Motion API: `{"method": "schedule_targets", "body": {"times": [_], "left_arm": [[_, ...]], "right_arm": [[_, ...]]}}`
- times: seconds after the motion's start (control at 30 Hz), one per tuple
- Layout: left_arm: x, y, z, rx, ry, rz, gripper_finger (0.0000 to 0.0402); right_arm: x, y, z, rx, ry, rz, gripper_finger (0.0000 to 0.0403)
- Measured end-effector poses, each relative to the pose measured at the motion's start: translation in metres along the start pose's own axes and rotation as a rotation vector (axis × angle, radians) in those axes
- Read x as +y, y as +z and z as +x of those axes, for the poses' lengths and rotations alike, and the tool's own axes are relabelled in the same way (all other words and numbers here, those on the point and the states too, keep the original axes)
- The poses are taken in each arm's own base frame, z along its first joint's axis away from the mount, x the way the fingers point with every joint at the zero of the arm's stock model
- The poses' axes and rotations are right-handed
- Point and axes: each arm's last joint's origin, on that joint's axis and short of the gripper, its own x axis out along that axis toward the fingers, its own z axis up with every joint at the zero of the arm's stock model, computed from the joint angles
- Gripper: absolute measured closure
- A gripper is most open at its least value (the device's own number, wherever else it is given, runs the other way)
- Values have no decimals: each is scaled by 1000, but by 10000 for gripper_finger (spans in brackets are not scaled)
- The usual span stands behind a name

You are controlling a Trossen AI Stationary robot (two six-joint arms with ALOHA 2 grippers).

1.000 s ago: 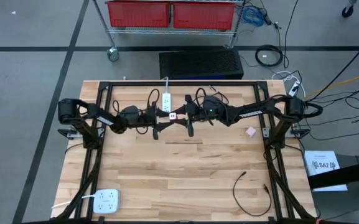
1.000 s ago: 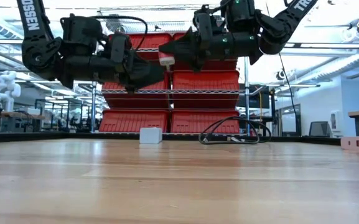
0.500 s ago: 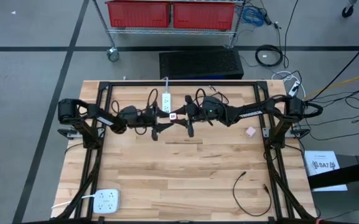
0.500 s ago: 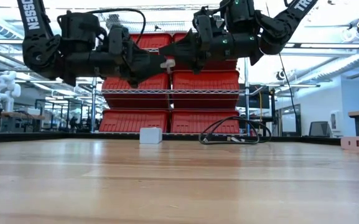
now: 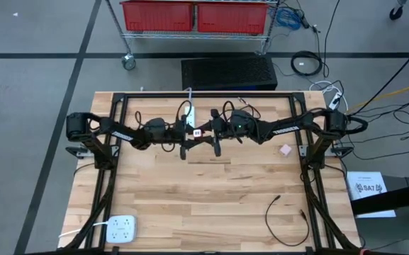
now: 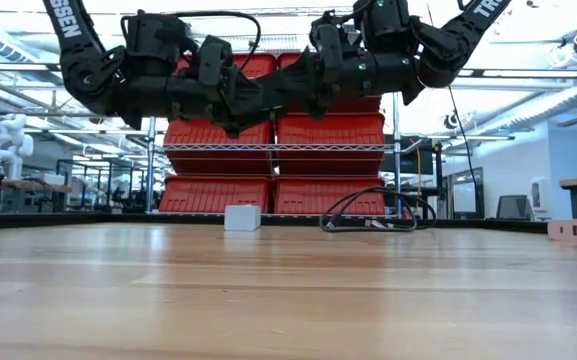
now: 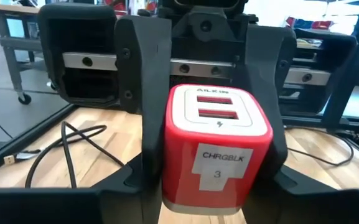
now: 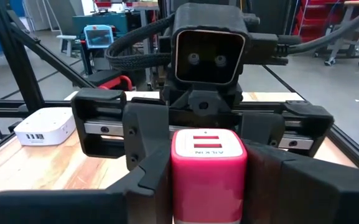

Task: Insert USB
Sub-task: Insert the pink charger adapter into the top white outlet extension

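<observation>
Since a second ago the left hand (image 5: 183, 136) has moved in to meet the right hand (image 5: 205, 134) above the table's (image 5: 204, 205) far half. Both hands' fingers now flank the red charger (image 7: 217, 152), marked "AILKIN", with a label reading "CHRGBLK 3"; the right hand grasps it, the left hand's grip can't be told.

The red charger (image 7: 218, 149) carries "AILKIN" on its white socket face and a white sticker reading "CHRGBLK" with "3" beneath. In the right wrist view the same face reads "AILKIN". White lettering on the left arm (image 6: 73, 25) and the right arm (image 6: 483, 10) is only partly legible.
</observation>
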Motion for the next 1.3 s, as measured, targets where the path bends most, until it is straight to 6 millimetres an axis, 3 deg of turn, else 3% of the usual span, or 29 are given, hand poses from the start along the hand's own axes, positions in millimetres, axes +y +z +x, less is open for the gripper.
{"method": "schedule_targets", "body": {"times": [0.47, 0.73, 0.97, 1.3], "left_arm": [[0, 0, 0, 2, 4, -8, 242], [1, 1, 1, -2, 12, -9, 249], [3, 4, 1, -23, 22, 0, 249], [25, -2, -7, 55, -26, -29, 249]], "right_arm": [[0, -2, 0, 33, -2, 11, 280], [-2, 0, -2, 38, -12, 43, 236], [-7, 16, -16, 32, -32, 23, 230], [-14, 38, -41, 96, -77, 26, 227]]}}
